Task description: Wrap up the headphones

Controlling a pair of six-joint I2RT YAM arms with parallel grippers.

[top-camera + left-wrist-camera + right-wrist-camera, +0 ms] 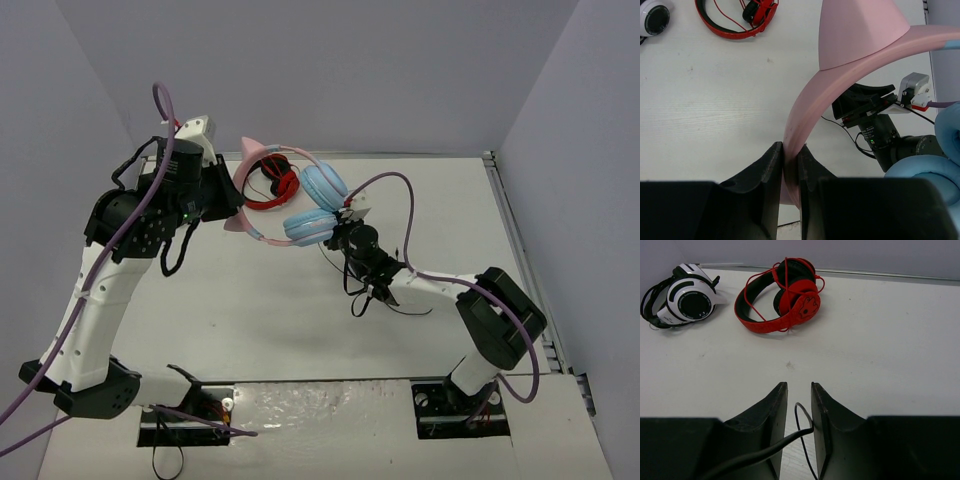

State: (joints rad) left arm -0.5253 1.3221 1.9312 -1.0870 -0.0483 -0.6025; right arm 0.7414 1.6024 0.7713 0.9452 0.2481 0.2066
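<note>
The headphones (pixel 322 186) are held up off the surface (pixel 880 340) toward its far middle, between your two arms. The pink headband (pixel 805 115) arches away from your left hand (pixel 790 160), and the light blue ear cups hang on the side nearest your right arm. Your left hand is pressed tight on the headband, both fingers flat against the band, so that end looks secure. Your right hand (pixel 799 390) sits low, just under the ear cups. Its fingers are slightly spread, and the thin black cable (pixel 795 414) loops up through the gap between them. That gap looks wider than the cable, so I judge nothing is pinched there yet. This looks like the start of the wrap: one hand anchors the headphones while the other takes the cable. Next you will likely need to nip the cable firmly, take up the slack trailing below, and lead it around the headphones in even turns. Hold the left hand steady so the band does not twist in its grip. A cable this thin could slip out between the fingers, so check the grip before you pull. The red-and-black headphones (pixel 785 300) and the black-and-white headphones (pixel 682 297) lie on the surface farther back, well apart from the work. I can see no box, tray or other container in any view.
</note>
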